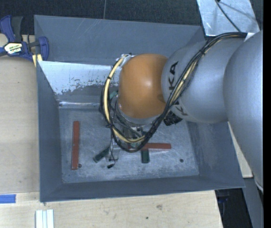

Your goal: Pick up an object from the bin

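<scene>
Reddish-brown stick beside me: likely light, stiff, slick. Take mid-length, across narrow width. My fingers: can't tell gap.

Grey metal for the bin, matt all over; worn pale and roughened with scratches across the floor, flaked and scraped to bright patches along the far wall. Smooth, glossy orange shell, plastic by the look, on the wrist cover. Satin silver casing on the arm, smooth, softly reflecting. Smooth sheathing, black and yellow, on the cables. Dull reddish-brown, flat and matt, on the left strip by the left wall and on the right strip toward the right wall; wood or plastic, impossible to tell. Dark and matt on the pincer.
</scene>
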Controlling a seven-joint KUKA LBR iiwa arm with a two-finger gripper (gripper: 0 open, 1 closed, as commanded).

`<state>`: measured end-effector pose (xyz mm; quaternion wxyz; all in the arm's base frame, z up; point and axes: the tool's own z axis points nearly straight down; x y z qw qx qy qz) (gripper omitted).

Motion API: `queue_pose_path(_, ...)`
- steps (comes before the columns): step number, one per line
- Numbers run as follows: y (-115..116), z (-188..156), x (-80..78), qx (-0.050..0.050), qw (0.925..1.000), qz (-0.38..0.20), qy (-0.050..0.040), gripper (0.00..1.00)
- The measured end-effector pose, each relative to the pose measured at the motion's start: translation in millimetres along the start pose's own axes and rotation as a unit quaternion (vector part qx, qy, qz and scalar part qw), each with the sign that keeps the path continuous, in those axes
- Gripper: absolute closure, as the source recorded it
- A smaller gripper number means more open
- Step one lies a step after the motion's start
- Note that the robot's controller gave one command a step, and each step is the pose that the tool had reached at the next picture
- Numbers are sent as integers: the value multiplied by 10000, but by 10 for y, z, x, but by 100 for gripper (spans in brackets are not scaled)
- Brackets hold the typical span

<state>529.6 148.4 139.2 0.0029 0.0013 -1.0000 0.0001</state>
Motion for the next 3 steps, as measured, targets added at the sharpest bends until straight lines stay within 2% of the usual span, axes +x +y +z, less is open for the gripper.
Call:
queue_pose_path(1, -191, 734, -82, 9, 9997, -262, -11, 0)
queue_pose_path(2, -170, 680, -105, -10, 9996, -259, -54, 100)
queue_pose_path(3, -490, -682, -299, 7, 9849, -1732, -83, 100)
